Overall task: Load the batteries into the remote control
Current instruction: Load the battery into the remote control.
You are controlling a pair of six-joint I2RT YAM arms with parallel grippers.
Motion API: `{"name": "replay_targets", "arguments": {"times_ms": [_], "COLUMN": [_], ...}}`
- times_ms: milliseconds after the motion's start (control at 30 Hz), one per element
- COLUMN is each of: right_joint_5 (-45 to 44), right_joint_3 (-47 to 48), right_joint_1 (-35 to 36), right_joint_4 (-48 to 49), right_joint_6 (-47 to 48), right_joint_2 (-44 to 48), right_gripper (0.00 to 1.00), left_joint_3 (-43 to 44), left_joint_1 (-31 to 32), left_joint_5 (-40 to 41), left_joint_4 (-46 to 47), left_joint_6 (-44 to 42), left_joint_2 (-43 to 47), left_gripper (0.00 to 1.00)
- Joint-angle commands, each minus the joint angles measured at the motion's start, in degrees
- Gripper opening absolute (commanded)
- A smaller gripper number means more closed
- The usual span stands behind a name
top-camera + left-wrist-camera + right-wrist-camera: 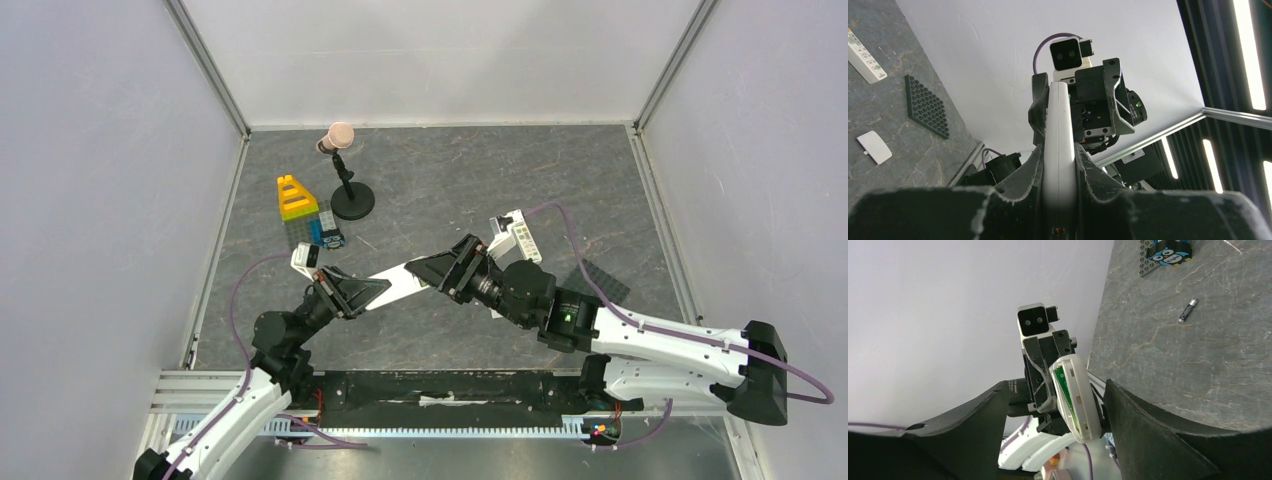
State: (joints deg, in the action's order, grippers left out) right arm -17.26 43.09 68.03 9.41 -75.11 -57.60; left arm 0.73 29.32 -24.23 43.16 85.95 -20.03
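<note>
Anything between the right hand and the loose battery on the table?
Yes: the white plastic remote control, gripped by the left hand, sits between the open fingers of the right hand. Nothing else visible blocks the small dark cylindrical battery.

A dark grey, stone-patterned surface point(450, 180) fenced by pale walls carries a scatter of small items. Toward the far left stands a microphone stand point(352, 203) on a round black base. Just beside it, a yellow-and-green stack of toy bricks point(293, 196) sits at the far edge of a dark studded plate point(302, 233), which also holds a blue owl-print block point(331, 238). A single slim battery point(1188, 310) lies on bare stone, apart from the owl block. On the right side rest a long white remote point(520, 238), a second studded plate point(603, 285) and, near it, a small white plastic panel point(874, 146), lying flat.
</note>
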Motion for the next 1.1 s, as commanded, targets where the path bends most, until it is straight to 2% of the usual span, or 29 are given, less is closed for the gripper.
{"name": "replay_targets", "arguments": {"times_ms": [0,433,567,800,1067], "right_joint_5": [-4.1,-3.8,-2.8,-0.7,0.0], "right_joint_3": [-0.9,-2.7,-2.6,-2.1,-2.9], "right_joint_1": [0.3,0.2,0.3,0.3,0.2], "right_joint_4": [2.9,4.5,4.9,6.2,5.4], "right_joint_6": [-5.5,-9.2,-8.6,-5.5,-4.3], "right_joint_2": [0.3,-0.6,-1.0,-1.9,-1.2], "right_gripper": [0.70,0.36,0.31,0.19,0.15], "left_joint_3": [1.1,1.7,1.9,2.2,1.9], "left_joint_1": [-0.4,-0.4,-0.4,-0.3,-0.4], "left_joint_5": [-1.8,-2.7,-1.7,1.7,6.4], "left_joint_4": [0.9,-2.0,-3.3,-5.3,-3.0], "left_joint_6": [-5.3,-9.3,-8.3,-1.8,8.9], "left_joint_2": [1.4,3.9,4.5,4.1,4.8], "left_gripper": [0.02,0.02,0.02,0.02,0.02]}}
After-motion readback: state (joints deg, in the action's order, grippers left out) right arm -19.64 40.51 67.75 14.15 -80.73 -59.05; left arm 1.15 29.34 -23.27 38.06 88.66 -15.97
